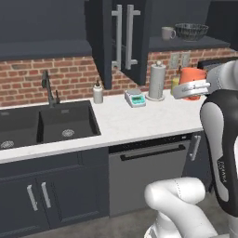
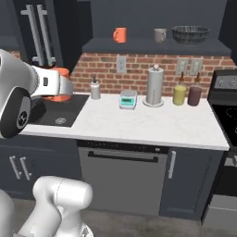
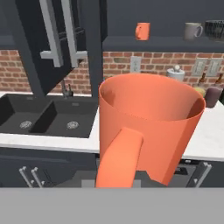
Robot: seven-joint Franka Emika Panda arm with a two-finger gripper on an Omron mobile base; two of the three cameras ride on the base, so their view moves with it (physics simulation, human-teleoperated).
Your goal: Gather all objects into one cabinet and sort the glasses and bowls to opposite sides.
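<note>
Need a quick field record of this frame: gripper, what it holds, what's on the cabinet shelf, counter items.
gripper: gripper shut on an orange mug, held in the air, not yet in the cabinet
open cabinet shelf: second orange mug at left, grey-beige mug in the middle, dark patterned bowl at right
cabinet doors: open
counter: soap dispenser, small scale, paper towel roll, yellow canister, maroon canister
sink: nothing seen in it

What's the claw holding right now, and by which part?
A bright orange handled mug, shut in the claw. It seems gripped at the handle side; the fingertips are hidden behind the mug, so the exact contact cannot be told.
</note>
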